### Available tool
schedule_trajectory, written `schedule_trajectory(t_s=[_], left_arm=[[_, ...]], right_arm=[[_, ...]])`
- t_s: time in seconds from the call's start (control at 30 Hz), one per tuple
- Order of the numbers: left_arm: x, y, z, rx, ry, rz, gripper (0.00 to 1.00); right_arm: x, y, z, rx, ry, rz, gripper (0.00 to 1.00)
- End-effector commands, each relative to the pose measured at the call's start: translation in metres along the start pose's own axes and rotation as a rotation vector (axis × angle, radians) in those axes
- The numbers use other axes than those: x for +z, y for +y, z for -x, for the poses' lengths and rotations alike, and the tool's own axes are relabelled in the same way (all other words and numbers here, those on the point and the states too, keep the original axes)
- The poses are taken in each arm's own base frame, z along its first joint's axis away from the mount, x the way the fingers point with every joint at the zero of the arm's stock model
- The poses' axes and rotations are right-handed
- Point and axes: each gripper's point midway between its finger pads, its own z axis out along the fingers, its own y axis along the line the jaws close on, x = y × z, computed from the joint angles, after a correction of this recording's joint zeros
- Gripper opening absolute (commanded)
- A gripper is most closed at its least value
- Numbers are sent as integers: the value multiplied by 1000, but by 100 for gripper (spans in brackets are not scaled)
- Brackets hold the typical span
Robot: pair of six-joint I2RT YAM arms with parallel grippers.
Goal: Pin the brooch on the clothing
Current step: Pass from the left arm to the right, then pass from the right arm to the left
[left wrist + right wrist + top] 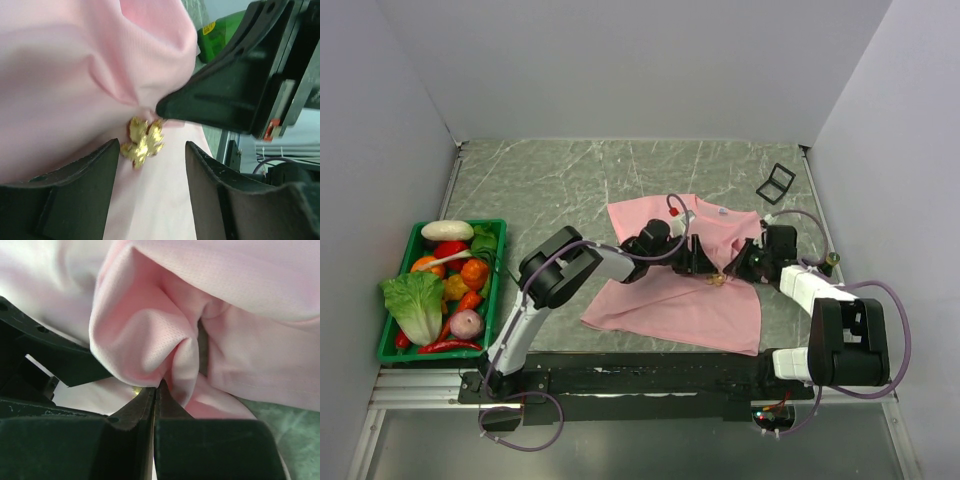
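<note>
Shows a pink shirt [670,300] spread on a grey marbled bench [550,180], with both arms meeting over its middle. Places the brooch [142,140], a small gold-looking leaf with jagged lobes, flat against the shirt just under a raised fold, near the shirt's centre in the overhead view.

Sets the left tool [152,150] open around it, holding nothing. Puts the brooch between the two fingertips, closer to one finger [95,185] than to the other, with contact there too fine to tell.

Has the right tool [156,390] opposite, shut tight and seemingly nipping the fold right above the brooch.

Locates the brooch straight ahead of the left tool and just below the right tool's tip, so within the left arm's easier reach. Turns the brooch's shiny face toward the left wrist camera. Runs its slightly longer axis roughly along the reach of the left fingers, not across the gap. Leaves any piercing of the cloth by the pin hidden.

Calls, as a judgement, for the left tool to close or press on the brooch along that axis, with the fold held taut by the right tool.
</note>
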Motion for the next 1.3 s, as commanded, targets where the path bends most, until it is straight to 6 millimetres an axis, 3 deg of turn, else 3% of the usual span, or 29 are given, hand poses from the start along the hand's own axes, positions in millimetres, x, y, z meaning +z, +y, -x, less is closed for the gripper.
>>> schedule_trajectory(t_s=[0.0, 0.27, 0.53, 0.97, 1.27], left_arm=[[-19, -24, 21, 44, -58, -38, 61], [-27, -27, 17, -10, -72, -48, 61], [-31, -54, 21, -73, -102, -172, 59], [-19, -43, 12, -138, -72, -131, 57], [-12, -56, 7, -151, -61, -196, 58]], right_arm=[[-5, 22, 19, 51, -42, 147, 0], [-18, 35, 26, 118, -41, 287, 0], [-28, 40, 30, 162, -56, 369, 0], [-41, 46, 35, 154, -87, 397, 0], [-47, 49, 36, 149, -101, 403, 0]])
